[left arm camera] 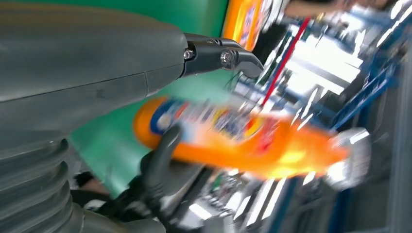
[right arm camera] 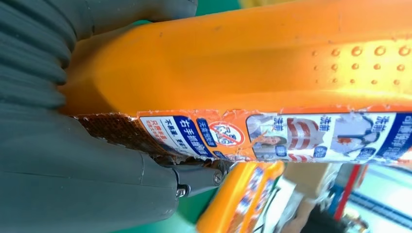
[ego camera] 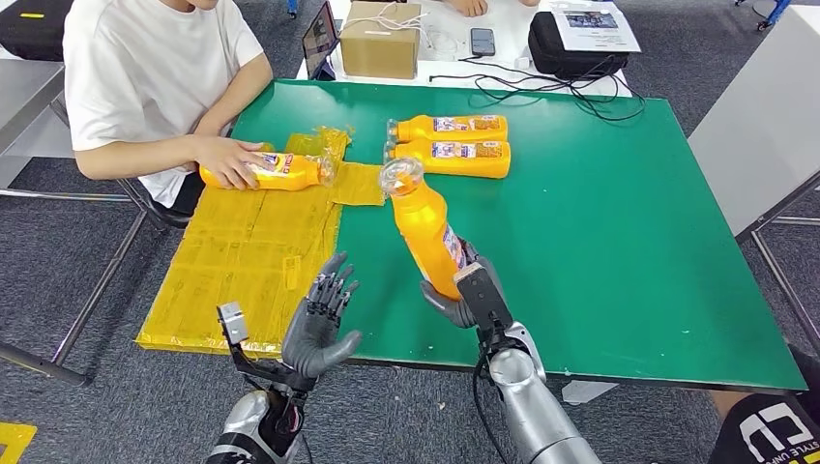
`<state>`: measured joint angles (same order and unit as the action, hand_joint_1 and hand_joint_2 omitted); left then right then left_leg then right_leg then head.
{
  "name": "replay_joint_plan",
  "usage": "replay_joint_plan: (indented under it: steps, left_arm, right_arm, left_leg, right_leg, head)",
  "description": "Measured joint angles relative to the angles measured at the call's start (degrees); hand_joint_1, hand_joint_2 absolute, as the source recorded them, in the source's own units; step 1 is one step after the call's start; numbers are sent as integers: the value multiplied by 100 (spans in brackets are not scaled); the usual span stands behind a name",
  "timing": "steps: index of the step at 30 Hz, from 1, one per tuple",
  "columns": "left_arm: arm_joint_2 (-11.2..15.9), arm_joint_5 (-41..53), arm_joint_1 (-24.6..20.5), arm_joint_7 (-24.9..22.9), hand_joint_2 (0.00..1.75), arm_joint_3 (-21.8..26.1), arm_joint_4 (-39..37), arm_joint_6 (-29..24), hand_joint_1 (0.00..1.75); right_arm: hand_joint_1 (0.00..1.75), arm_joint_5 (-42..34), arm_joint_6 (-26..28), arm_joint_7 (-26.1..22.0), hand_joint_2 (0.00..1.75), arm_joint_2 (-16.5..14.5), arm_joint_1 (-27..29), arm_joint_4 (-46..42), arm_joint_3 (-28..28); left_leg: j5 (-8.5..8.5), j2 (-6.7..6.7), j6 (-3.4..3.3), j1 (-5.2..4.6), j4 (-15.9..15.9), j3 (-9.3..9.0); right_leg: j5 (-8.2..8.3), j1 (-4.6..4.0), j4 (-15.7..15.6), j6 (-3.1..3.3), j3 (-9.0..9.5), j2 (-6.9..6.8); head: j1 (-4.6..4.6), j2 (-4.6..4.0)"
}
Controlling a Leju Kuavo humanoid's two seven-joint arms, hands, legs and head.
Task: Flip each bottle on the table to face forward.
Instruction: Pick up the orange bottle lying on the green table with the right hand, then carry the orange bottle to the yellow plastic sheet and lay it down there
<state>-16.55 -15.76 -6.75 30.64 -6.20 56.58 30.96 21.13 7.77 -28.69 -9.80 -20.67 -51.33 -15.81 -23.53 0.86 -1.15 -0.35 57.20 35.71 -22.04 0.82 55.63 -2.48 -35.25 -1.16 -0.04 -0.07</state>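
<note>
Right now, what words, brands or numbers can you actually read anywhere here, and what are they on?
"CU", with "STYLE" under it: a person's dark garment.
"右手", white on blue: label of the held bottle; the rest is too small.
Labels of the lying bottles and the printed sheet: too small to read.

held bottle (left arm camera: 243,141) motion-blurred, its base hidden in right robot hand (ego camera: 462,300), person (ego camera: 155,77) cropped
</note>
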Motion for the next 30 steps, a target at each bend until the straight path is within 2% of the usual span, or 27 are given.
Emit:
replay_joint_plan:
  steps: [4, 11, 19, 29, 30]
  left_arm:
    - [14, 586, -24, 317, 175, -298, -31, -245, 0]
    - [24, 785, -116, 423, 175, -515, -126, -337, 0]
    - [46, 464, -352, 369, 175, -240, -326, -364, 0]
    - [137, 409, -308, 504, 175, -21, -248, -157, 0]
    - [155, 399, -296, 520, 175, -5, -210, -115, 16]
  right_arm:
    - [175, 78, -238, -32, 175, -114, 1, -35, -153]
    - [175, 511, -493, -117, 175, -309, 7, -34, -618]
    - [175, 718, -710, -299, 175, -594, 107, -82, -1553]
    - [175, 595, -771, -153, 175, -545, 37, -142, -2128]
    - [163, 590, -781, -138, 175, -542, 6, -128, -2181]
  left_leg:
    - [1, -1, 1, 1, 0, 0]
    - [2, 2, 1, 2, 0, 1]
    - [2, 2, 2, 4, -1, 1]
    - [2, 2, 2, 1, 0, 4]
    - [2, 2, 2, 2, 0, 3]
  right_leg:
    - [0, -1, 0, 0, -1, 0]
    - [0, -1, 1, 0, -3, 1]
    - [-2, -2, 1, 3, -6, 0]
    - [-2, 0, 1, 3, -7, -1]
    - [-2, -1, 1, 3, -7, -1]
  head:
    - [0, 0]
    - [1, 0]
    - [-3, 0]
    - [3, 0]
    - [3, 0]
